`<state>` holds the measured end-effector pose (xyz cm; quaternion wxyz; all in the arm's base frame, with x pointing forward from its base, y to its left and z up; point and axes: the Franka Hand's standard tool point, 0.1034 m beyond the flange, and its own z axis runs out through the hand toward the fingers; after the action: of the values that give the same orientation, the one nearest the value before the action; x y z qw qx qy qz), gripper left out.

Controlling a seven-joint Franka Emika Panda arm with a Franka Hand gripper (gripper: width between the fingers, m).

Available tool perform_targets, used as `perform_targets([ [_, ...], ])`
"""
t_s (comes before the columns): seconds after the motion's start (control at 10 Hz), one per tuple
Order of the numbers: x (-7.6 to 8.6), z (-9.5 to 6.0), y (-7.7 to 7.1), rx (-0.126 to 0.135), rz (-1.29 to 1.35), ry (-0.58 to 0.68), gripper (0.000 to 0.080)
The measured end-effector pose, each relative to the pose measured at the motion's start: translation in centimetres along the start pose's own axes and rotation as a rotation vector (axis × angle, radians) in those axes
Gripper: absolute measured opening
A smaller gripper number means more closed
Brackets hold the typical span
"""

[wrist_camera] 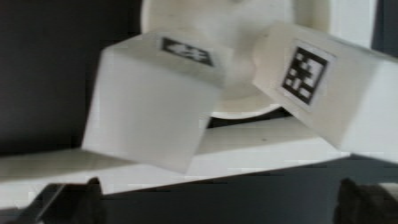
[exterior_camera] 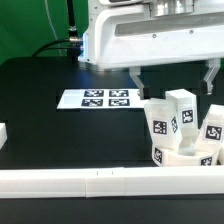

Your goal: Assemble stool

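The stool stands at the exterior view's right, close to the front rail. Its white round seat lies flat, and three blocky tagged legs stand up from it. I cannot tell how firmly they sit. My gripper hangs above the legs, open wide and empty, with dark fingers on either side. In the wrist view two tagged legs fill the frame, with a curved part of the seat between them. My gripper is open there too, its fingertips at the corners, touching nothing.
The marker board lies flat on the black table at the centre left. A long white border rail runs along the front edge. Another white rail end shows at the exterior view's left.
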<state>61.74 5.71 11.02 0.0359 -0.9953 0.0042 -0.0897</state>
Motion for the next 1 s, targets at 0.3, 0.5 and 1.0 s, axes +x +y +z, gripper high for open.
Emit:
perform_targets([
  [0.3, 0.0, 0.0, 0.4, -0.012, -0.120, -0.001, 0.0649],
  [0.5, -0.2, 0.2, 0.8, -0.024, -0.268, -0.010, 0.0649],
  [1.0, -0.8, 1.1, 0.8, -0.032, -0.612, -0.042, 0.0649],
])
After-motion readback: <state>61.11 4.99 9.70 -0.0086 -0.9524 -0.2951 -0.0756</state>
